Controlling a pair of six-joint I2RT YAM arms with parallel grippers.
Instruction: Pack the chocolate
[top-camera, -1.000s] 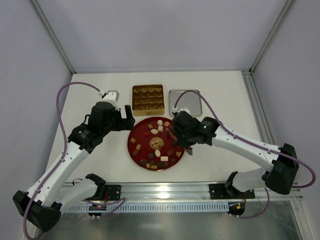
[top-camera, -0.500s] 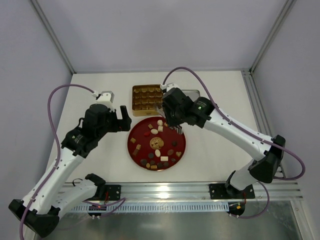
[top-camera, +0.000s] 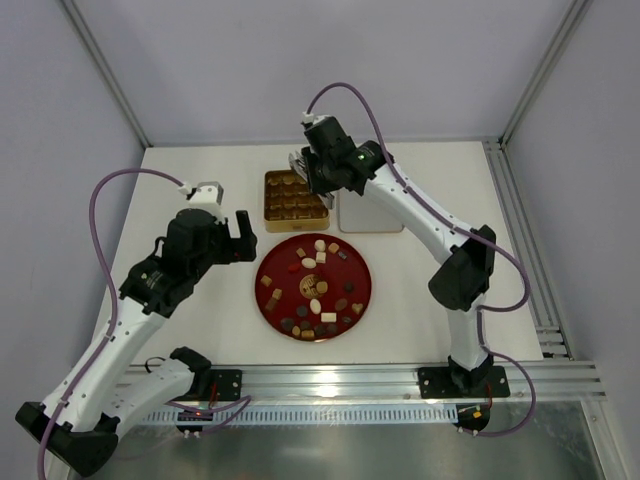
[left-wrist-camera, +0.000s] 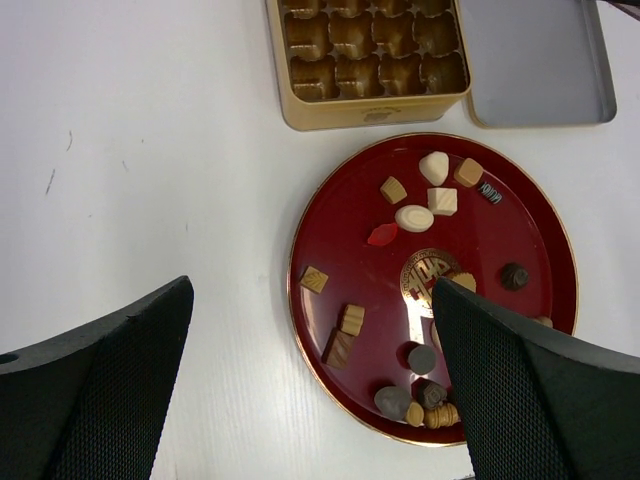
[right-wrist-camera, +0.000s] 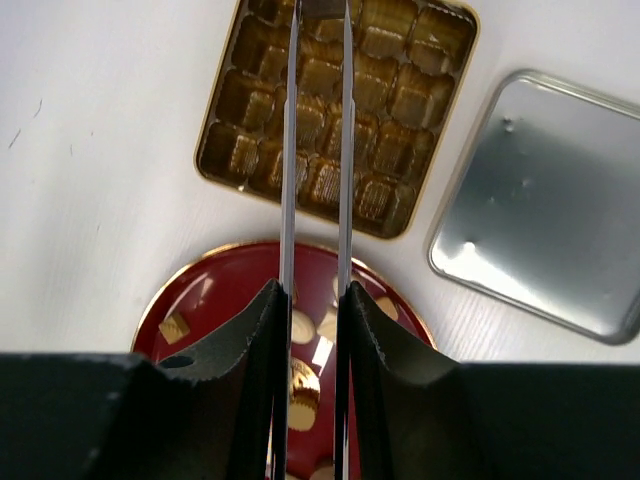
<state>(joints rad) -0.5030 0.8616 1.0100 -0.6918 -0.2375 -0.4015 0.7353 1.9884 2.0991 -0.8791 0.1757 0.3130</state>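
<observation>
Your chocolate (left-wrist-camera: 414, 217) lies scattered on the red plate (left-wrist-camera: 335, 235). Your left gripper (left-wrist-camera: 312, 288) hangs wide open at the plate's 9 o'clock. Your right gripper (right-wrist-camera: 320, 10), jaws narrow, hovers over the gold box (right-wrist-camera: 410, 90) at 12 o'clock; you can't tell whether it holds a piece.

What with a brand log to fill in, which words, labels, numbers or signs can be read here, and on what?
No text can be read outright.
Gold emblem at the centre of the red plate: some lettering, too blurred to read.
Small mark on the front wall of the gold box: too small to read.
Grey lid: none.
</observation>
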